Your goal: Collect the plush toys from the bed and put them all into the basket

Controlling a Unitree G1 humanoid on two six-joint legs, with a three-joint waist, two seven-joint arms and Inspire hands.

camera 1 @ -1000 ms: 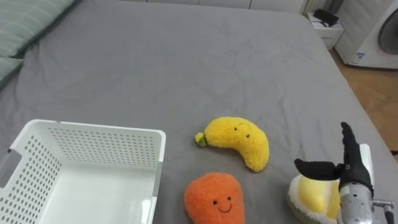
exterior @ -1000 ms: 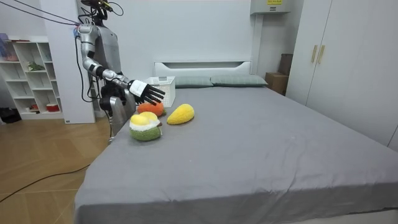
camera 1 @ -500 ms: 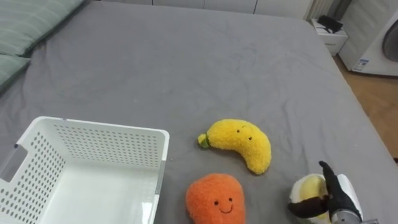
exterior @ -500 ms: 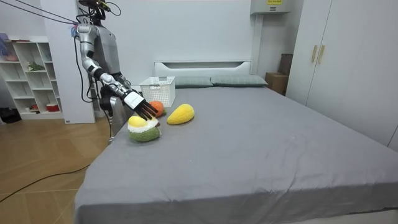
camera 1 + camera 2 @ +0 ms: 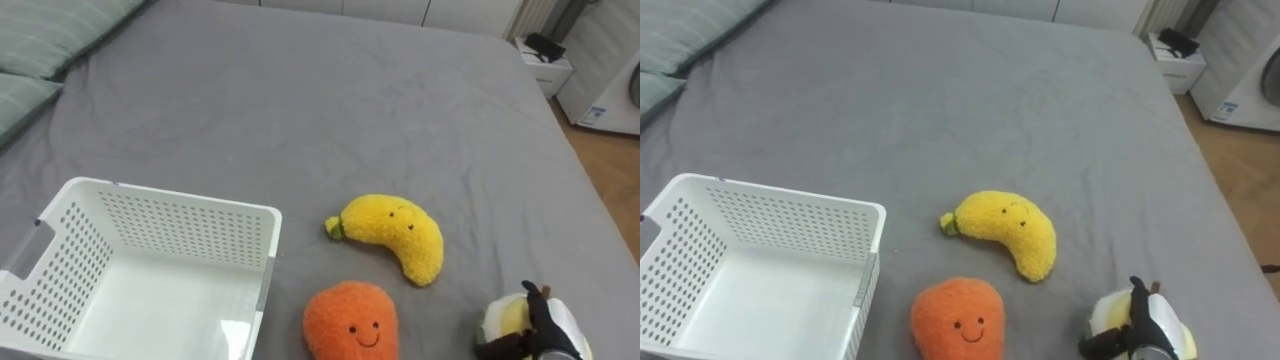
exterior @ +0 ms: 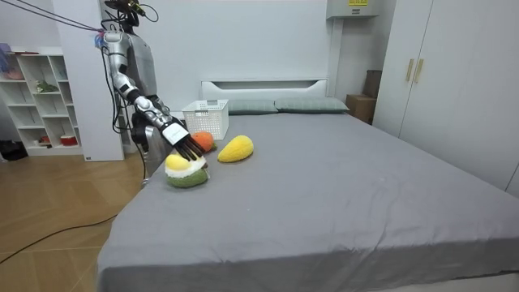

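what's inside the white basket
The basket shows a bare white bottom and no toys. Its near edge runs out of the picture, so that strip is unseen.

Right of the white basket [image 5: 150,265] I see a yellow banana plush [image 5: 395,232] and an orange plush [image 5: 352,320] on the bed [image 5: 300,100]; farther right, my right robot hand [image 5: 548,318] touches a yellow-green plush [image 5: 503,318].

No legible text in any view.
Yellow sticker [image 6: 354,2] on white box [image 6: 340,10] high on wall: print too small to read. Blue-white label [image 5: 598,114] on white appliance [image 5: 612,85] beyond bed [image 5: 300,100] corner: unreadable too.
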